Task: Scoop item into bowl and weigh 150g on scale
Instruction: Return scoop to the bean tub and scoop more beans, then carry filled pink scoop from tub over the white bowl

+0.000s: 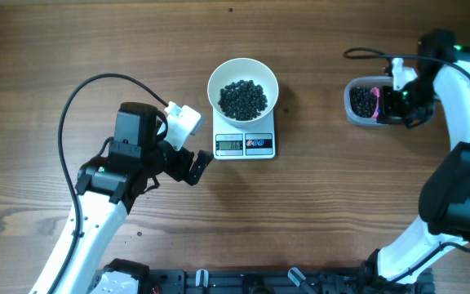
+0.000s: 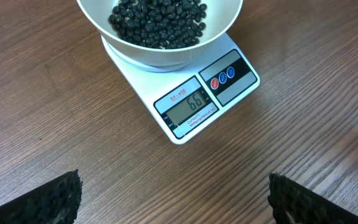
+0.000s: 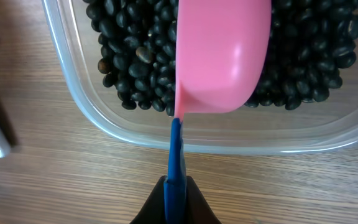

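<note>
The right gripper is pressed together on the thin blue handle of a pink scoop, at the bottom centre of the right wrist view. The scoop's head reaches over the near wall of the clear tub and lies on the black beans inside. Whether it carries a load cannot be told from here.

The left gripper hangs spread wide and empty over bare worktop, just below and to the left of the scale in the overhead view.

The bowl sits on the scale at the centre of the frame with a shallow heap of beans in it. The display reads 66, well short of target, so this looks like the dig for another scoopful.

The next move probably calls for filling the scoop, raising it above the tub's rim without catching the wall, and carrying it level leftward to the bowl. There it should be tipped slowly while the reading climbs.

The worktop between tub and scale is open, so the path is free. A black cable loops at the upper right near the tub. The left gripper stands on the far side of the scale, out of the way.
</note>
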{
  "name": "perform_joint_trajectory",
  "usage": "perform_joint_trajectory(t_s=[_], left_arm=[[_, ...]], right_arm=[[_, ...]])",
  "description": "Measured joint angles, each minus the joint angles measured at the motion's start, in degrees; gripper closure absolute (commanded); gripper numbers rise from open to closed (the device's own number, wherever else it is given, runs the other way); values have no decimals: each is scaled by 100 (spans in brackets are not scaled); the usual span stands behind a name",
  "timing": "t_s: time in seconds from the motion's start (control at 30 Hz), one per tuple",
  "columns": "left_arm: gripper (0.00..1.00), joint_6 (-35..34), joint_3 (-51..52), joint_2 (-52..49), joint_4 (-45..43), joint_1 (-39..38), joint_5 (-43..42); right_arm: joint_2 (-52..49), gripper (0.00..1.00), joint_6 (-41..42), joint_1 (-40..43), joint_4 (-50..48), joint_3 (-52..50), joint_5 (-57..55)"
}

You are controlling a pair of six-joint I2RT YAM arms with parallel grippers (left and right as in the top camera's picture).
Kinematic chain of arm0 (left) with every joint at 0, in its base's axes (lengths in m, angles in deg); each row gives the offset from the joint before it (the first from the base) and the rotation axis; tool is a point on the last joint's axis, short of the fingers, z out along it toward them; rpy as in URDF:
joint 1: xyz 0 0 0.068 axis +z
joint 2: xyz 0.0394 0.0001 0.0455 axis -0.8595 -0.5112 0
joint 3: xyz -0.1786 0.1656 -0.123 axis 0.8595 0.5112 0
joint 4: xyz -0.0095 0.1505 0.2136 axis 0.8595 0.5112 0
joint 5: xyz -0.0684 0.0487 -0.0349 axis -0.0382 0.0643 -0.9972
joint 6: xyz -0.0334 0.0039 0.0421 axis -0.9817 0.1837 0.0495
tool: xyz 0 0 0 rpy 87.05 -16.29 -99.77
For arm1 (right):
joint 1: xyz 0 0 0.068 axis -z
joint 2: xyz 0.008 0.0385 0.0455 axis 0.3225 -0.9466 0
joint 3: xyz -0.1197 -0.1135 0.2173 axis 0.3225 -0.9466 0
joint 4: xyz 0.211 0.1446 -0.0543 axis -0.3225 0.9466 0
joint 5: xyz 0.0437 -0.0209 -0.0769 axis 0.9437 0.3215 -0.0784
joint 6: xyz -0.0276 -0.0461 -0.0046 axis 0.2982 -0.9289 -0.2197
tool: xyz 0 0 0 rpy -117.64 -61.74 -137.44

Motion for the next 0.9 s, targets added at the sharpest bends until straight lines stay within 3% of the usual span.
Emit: perform_joint_trajectory(t_s=[0.7, 0.9], left_arm=[[0, 0, 0, 0, -2, 0, 0], [0, 2, 0, 0, -2, 0, 0]], right_arm=[[-26, 96, -1023, 1644, 380, -2, 2186], [-26, 96, -1357, 1718, 525, -2, 2924]])
